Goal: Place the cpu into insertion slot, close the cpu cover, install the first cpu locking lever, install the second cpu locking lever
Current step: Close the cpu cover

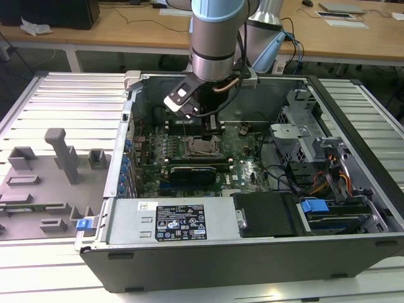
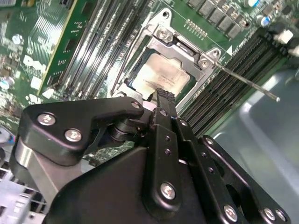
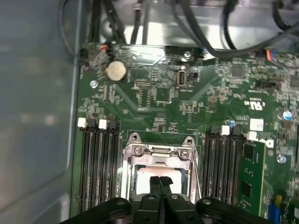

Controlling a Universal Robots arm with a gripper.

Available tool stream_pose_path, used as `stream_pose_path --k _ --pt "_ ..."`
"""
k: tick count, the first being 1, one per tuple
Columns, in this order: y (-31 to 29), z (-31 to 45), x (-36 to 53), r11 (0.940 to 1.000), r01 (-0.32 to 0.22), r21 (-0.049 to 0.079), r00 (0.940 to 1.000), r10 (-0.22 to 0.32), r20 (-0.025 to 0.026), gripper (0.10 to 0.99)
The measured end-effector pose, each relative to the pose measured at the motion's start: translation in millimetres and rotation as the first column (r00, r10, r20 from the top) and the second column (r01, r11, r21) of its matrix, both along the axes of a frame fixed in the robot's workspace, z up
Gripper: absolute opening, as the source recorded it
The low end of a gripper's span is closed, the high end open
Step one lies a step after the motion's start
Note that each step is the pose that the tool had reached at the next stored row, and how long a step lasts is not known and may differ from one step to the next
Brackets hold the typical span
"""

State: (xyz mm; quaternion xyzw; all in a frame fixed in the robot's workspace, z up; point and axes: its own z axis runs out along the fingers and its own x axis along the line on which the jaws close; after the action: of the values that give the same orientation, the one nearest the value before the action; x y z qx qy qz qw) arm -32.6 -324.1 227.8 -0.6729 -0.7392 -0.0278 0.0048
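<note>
Looking down from the exterior view, I see the slatted table point(image 1: 63, 88) carrying an open computer case point(image 1: 221, 262) across its middle, with a grey fixture tray point(image 1: 38, 189) near the table edge at the exterior view's left. My arm point(image 1: 214, 38) reaches down into the case from its far wall. A green circuit board point(image 3: 177, 102) covers the case floor under the arm.

The pincer point(image 3: 159, 181) hangs just above the insertion slot point(image 1: 203, 147), its two fingertips pressed together with nothing between them. In the second wrist view the pincer point(image 2: 163, 95) tip sits over one edge of the slot.

The cpu cover point(image 3: 159, 151) lies flat on the slot, and the cpu point(image 2: 161, 77) rests seated inside, its silver top showing through the cover's window. A thin locking lever point(image 2: 247, 84) juts out from one corner of the slot, its free end reaching past the memory slots point(image 2: 219, 100) beside it.
</note>
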Motion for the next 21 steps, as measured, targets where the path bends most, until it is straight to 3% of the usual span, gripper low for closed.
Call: stream_pose_path --k 4,8,10,14,16,20,21 --pt "0.0 -0.1 0.0 0.9960 -0.089 -0.004 0.9960 0.089 -0.0002 0.106" --pt "0.0 -0.2 0.0 0.9846 -0.175 -0.008 0.9846 0.175 -0.0006 0.106" --pt "0.0 -0.3 0.0 0.9706 -0.241 -0.010 0.9706 0.241 -0.0013 0.106" --pt "0.0 -0.4 0.0 0.9478 -0.319 -0.016 0.9479 0.319 -0.0027 0.106" --pt "0.0 -0.4 0.0 0.9331 -0.359 -0.018 0.9333 0.359 -0.0037 0.106" --pt "0.0 -0.5 0.0 0.9022 -0.431 -0.022 0.9025 0.431 -0.0054 0.106" --pt "0.0 -0.5 0.0 0.8894 -0.457 -0.023 0.8897 0.457 -0.0061 0.106"
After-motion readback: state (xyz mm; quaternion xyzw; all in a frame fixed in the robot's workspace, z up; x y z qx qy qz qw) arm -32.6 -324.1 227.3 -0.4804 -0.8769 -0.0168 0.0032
